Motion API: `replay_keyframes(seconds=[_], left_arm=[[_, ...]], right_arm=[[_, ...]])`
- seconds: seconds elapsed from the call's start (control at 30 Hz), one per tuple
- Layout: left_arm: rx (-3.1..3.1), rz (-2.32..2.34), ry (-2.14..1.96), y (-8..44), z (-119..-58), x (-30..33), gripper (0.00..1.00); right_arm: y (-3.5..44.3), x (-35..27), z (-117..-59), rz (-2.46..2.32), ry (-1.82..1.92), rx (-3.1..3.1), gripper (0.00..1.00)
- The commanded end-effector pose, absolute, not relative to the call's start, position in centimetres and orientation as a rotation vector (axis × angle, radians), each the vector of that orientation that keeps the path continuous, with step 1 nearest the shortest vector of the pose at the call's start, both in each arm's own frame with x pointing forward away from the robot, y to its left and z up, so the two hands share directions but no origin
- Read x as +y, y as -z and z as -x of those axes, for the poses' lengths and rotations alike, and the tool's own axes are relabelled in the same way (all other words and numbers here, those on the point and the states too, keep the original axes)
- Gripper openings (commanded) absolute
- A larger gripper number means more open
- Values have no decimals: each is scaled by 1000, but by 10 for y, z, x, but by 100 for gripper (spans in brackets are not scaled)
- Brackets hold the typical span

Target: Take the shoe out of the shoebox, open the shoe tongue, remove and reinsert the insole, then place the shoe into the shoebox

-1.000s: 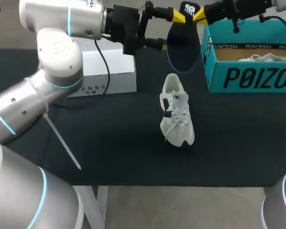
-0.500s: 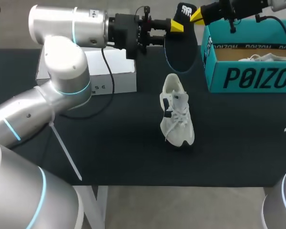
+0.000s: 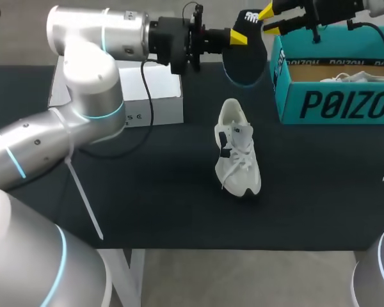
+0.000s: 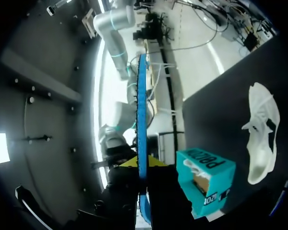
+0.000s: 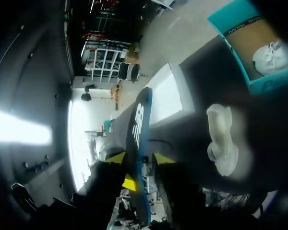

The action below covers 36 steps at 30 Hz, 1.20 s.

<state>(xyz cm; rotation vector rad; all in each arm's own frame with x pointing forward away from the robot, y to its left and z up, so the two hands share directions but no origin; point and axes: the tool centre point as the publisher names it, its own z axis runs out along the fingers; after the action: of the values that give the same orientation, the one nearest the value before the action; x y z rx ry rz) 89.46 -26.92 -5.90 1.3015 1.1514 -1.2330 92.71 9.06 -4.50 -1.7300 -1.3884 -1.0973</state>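
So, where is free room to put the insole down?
Free: the front of the table, on both sides of the shoe. Crowded: the back, between white box and shoebox, where the left claw and right claw are at the insole.

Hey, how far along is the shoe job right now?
Done: the shoe is out of the shoebox and lies on the table, and the insole is out. In hand: the left gripper holds the insole in the air, with the right gripper open on either side of it. Left: put the insole back in, then place the shoe into the shoebox.
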Motion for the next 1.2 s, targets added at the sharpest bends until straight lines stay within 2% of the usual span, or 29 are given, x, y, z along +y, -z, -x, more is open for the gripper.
replay_keyframes(seconds=[0.03, 0.23, 0.7, 0.8, 0.87, 0.93, 1.0, 1.2], left_arm=[[1194, -1224, 1358, 57, -904, -261, 0], [1489, -996, 1591, 47, -921, -253, 0], [1489, -996, 1591, 47, -921, -253, 0], [1668, -466, 2111, 47, -938, -248, 0], [1809, -211, 2160, 49, -944, -246, 0], [1747, -22, 2438, 44, -944, -244, 0], [1817, 87, 2610, 43, -942, -244, 0], [1817, 87, 2610, 43, -942, -244, 0]], right_arm=[[43, 73, -917, 1763, 1097, -1415, 100], [48, 65, -910, 1778, 1062, -1473, 100], [65, 65, -894, 1766, 1025, -1557, 100], [64, 66, -892, 1779, 1023, -1576, 100], [64, 65, -892, 1784, 1035, -1571, 100], [63, 65, -891, 1789, 1039, -1568, 100], [63, 65, -890, 1793, 1041, -1566, 100], [65, 65, -885, 1803, 1048, -1546, 100]])
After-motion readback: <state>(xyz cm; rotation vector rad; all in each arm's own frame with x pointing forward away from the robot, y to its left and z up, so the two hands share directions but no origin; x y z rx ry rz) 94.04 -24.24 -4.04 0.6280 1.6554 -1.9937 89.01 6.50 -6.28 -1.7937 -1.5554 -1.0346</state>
